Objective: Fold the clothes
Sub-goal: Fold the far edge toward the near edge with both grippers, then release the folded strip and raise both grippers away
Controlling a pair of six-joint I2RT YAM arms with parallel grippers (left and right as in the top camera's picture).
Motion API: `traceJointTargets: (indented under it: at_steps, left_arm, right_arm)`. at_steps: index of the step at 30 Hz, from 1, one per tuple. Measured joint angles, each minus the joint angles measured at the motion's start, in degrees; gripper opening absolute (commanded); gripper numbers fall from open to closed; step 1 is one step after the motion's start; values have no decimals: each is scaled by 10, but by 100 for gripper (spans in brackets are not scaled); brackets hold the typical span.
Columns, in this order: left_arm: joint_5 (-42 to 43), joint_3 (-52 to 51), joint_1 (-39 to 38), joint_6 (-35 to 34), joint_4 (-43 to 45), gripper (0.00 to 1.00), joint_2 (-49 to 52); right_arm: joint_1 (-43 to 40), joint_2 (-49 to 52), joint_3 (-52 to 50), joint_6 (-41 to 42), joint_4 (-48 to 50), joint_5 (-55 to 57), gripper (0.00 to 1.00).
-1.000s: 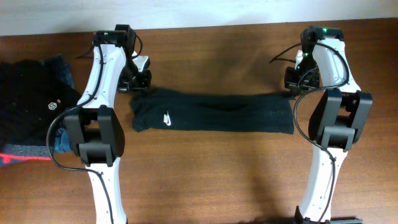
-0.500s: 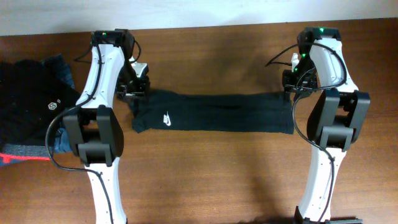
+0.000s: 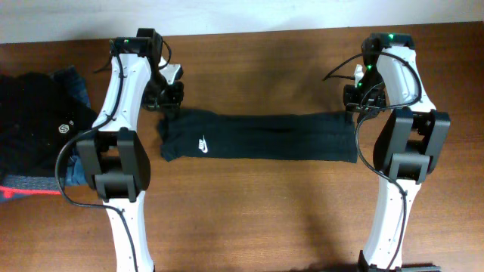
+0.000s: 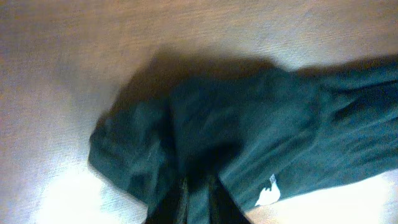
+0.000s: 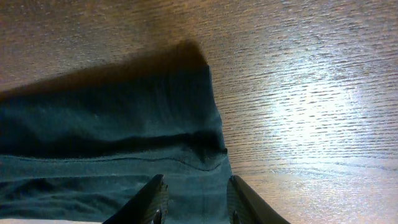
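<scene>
Grip status, left gripper (image 4: 198, 186): the fingers are seen drawn close together, dark against dark cloth in a blurred wrist view. Whether fabric is pinched between them cannot be told. The gripper is placed over the rumpled collar end of the black T-shirt (image 3: 257, 137), with the white swoosh logo (image 3: 203, 143) just beside it.

Right gripper (image 5: 198, 182): the jaws are held apart, released. Its fingers (image 5: 155, 193) straddle the hem end, where the cloth lies flat and unpinched and the corner is visible against the wooden table (image 3: 249, 219).

Location: the T-shirt is laid as a long narrow strip across the table between the two arms, logo end to the left. It lies well apart from the black garment with the round emblem (image 3: 62, 128) on the pile at the left edge.

Handling (judged):
- The fabric is thin, limp and light, so no shape will be kept once it is lifted, and sagging and creasing are to be expected.
- The layers are likely to slide over one another, so every layer should be caught in one pinch.
- A hold is best taken at the corners of the short ends, close to the edge, not in the slack middle.

Change from the earlier overhead frames:
- Half a second ago the left end was drawn up toward the left gripper. It is now found dropped back onto the table in a bunched lobe.
- The left gripper has shifted slightly.
- A second ago the right gripper sat a little nearer the hem, and it has since been shifted slightly.
- The strip is otherwise unmoved.
</scene>
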Motion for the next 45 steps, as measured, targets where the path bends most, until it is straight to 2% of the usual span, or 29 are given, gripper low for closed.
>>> traceJointTargets:
  at_steps: [6,13,21,23,26,37,45]
  left_arm:
    - [58,0,0,1,16,5,0]
    - [78,-17,-1,1,23,5,-1]
    - [83,-124,-9,1,49,6,-1]
    - [84,-153,-11,1,54,6,-1]
    - [91,-184,-11,1,58,6,-3]
    - [92,-191,-11,1,71,5,-8]
    - [92,-191,-11,1,72,4,-9]
  right_arm:
    - [0,0,0,0,-1,0,36]
    - [0,0,0,0,-11,0,36]
    - [0,0,0,0,-25,0,36]
    - [-1,0,0,1,-27,-2,41]
    - [-6,0,0,2,-29,-22,43]
    - [-74,-1,-12,-46,-29,-115,47]
    - [-74,-2,-92,-71,21,-131,47]
